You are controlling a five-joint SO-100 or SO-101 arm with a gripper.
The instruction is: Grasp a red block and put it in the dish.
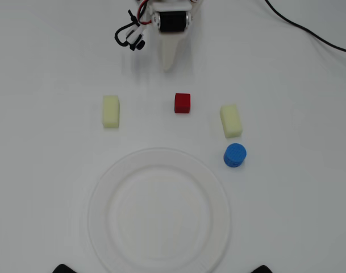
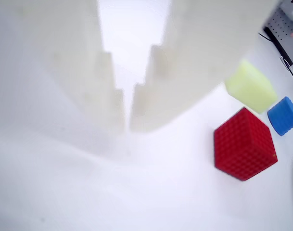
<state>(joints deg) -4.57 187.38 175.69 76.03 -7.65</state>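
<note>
The red block (image 1: 182,103) sits on the white table, just beyond the dish (image 1: 101,187), a large round white plate near the front edge with nothing on it. My gripper (image 1: 169,63) is at the far side of the table, pointing toward the block and a short way from it. It is shut and holds nothing. In the wrist view the two white fingers meet at the tips (image 2: 128,126), and the red block (image 2: 243,144) lies to their lower right, apart from them.
Two pale yellow oblong blocks (image 1: 111,111) (image 1: 230,120) flank the red block. A blue cylinder (image 1: 234,154) stands by the right one, near the dish rim. The wrist view shows one yellow block (image 2: 250,85) and the cylinder (image 2: 284,115). A black cable (image 1: 309,31) crosses the far right.
</note>
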